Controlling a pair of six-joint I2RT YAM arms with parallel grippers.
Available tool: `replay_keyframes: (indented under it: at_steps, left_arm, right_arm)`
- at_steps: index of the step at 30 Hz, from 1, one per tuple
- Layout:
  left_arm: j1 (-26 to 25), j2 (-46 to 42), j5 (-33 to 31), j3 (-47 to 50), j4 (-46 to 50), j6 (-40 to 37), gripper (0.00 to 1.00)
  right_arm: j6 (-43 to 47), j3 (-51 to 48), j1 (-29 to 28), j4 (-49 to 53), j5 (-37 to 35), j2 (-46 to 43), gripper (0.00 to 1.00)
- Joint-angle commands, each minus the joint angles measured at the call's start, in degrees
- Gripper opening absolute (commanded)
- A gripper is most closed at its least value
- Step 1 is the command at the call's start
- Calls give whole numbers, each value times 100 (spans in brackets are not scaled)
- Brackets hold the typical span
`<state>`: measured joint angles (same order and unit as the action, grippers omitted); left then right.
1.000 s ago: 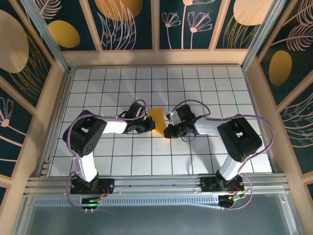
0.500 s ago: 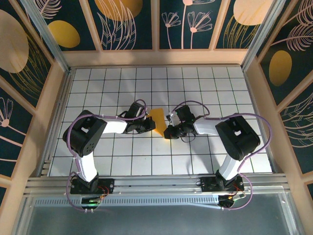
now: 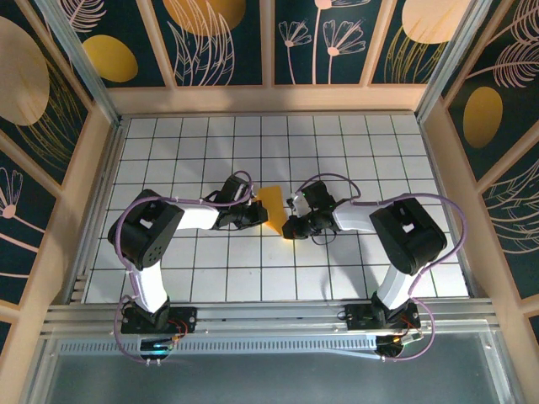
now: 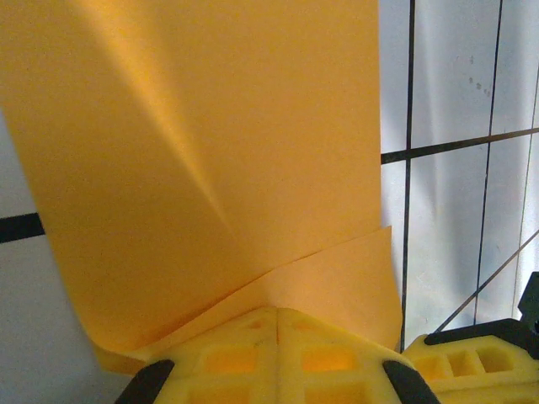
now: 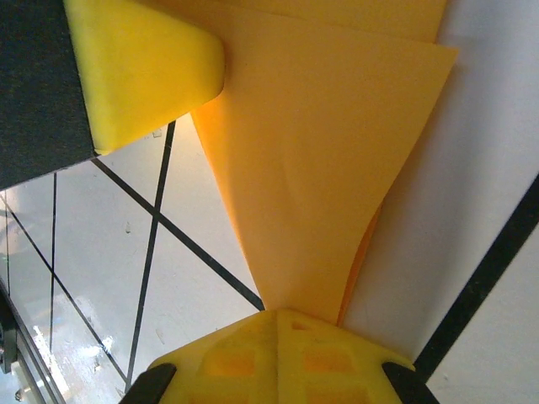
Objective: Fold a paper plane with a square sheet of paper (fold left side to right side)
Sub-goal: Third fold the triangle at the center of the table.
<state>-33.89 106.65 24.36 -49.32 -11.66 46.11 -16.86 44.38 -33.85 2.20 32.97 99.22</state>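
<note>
The left gripper (image 3: 259,220) and right gripper (image 3: 289,225) each pinch the folded paper (image 3: 271,204) at the middle of the table (image 3: 168,151).

From my end the surface (image 3: 168,143) is a white tiled grid with thin black lines, fairly glossy, with some glare on it in the right wrist view. It's boxed in by dark-blue wall panels (image 3: 227,50) with big orange ovals (image 3: 109,57) and pale line-drawn leaves and flowers, all set in a light wood frame (image 3: 269,98). Aluminium rails (image 3: 269,316) run along the near edge, and there's a slanted metal post (image 3: 82,61) at each back corner.
</note>
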Motion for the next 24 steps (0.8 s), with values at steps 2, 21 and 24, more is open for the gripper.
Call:
replay_keyframes:
  at_steps: [2,21,24]
  left_arm:
    - [23,-394,-279,52,291,-10,0]
    - [-450,-85,246,-137,-79,226,0]
    - [-445,28,250,-153,-119,236,0]
  right_arm:
    - [112,29,-45,637,-419,367,0]
    - [-19,66,-38,669,-551,635,0]
    - [-20,45,-37,659,-577,649,0]
